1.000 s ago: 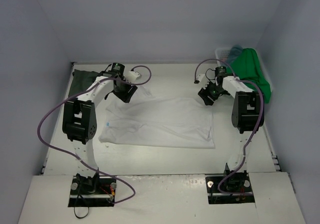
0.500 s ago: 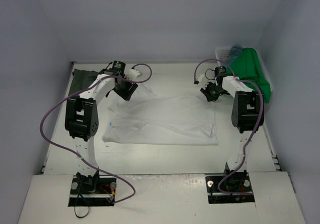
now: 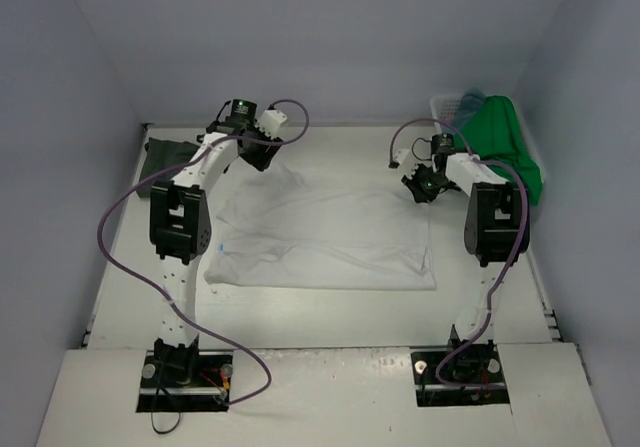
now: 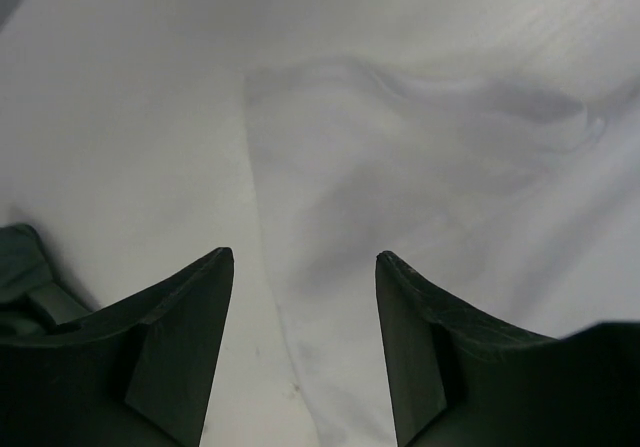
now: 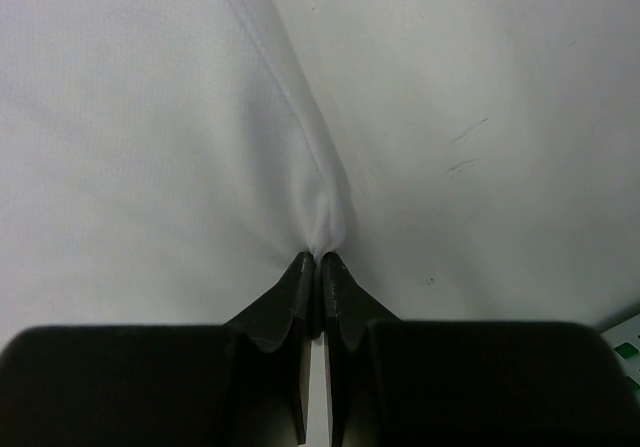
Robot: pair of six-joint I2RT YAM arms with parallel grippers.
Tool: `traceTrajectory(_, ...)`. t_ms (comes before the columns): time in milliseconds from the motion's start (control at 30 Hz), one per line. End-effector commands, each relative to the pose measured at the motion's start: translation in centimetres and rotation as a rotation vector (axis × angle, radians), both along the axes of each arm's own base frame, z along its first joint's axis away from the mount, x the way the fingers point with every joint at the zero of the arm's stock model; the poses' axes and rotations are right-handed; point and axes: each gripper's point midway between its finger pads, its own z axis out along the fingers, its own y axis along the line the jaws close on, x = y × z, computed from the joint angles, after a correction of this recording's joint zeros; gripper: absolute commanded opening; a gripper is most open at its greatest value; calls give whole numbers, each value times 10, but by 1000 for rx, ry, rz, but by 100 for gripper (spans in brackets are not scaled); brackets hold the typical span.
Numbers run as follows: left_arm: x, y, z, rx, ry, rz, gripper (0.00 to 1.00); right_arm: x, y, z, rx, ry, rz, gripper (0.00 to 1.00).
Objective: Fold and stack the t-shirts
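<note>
Your white t-shirt (image 3: 320, 242) lies spread across the middle of the tabletop (image 3: 340, 152), with bare surface along its near and far edges. Your right fingers (image 5: 318, 267) are closed, pinching its far right corner. Your left fingers (image 4: 200, 317) stand apart, holding nothing, over its far left edge. The dark grey-green t-shirt (image 3: 160, 157) sits at the far left. The basket (image 3: 445, 104) at the far right holds the bright green t-shirt (image 3: 505, 142), spilling over its rim, and the teal-blue t-shirt (image 3: 472, 97).

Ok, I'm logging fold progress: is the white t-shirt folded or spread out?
Spread out: the white t-shirt lies flat across the table, with the right tool pinching one edge.
</note>
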Motion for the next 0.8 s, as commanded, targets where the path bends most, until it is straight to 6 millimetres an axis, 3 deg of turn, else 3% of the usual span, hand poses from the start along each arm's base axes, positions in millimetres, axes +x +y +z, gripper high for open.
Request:
traceTrajectory(0, 37, -6, 32, -35, -128, -1, 54, -29, 1, -17, 16, 92, 8, 1)
traceTrajectory(33, 45, -11, 42, -50, -153, -15, 54, -30, 2, -16, 18, 92, 10, 1)
traceTrajectory(67, 46, -12, 26, -48, -114, -23, 54, -33, 1, -18, 21, 99, 9, 1)
traceTrajectory(300, 73, -18, 7, -44, -106, -28, 56, -40, 5, -18, 47, 108, 18, 1)
traceTrajectory(333, 76, -18, -7, -39, -87, -26, 56, -42, 5, -20, 49, 112, 17, 1)
traceTrajectory(467, 85, -16, -10, -38, -103, -12, 59, -45, 6, -16, 55, 107, 23, 1)
traceTrajectory(533, 85, -17, -18, -39, -90, -15, 60, -46, 7, -17, 59, 110, 25, 1)
traceTrajectory(567, 83, -16, -23, -37, -72, -15, 61, -45, -3, -15, 63, 106, 1, 1)
traceTrajectory(767, 69, -20, -42, -53, 9, -58, 60, -50, 0, -16, 77, 114, 2, 0)
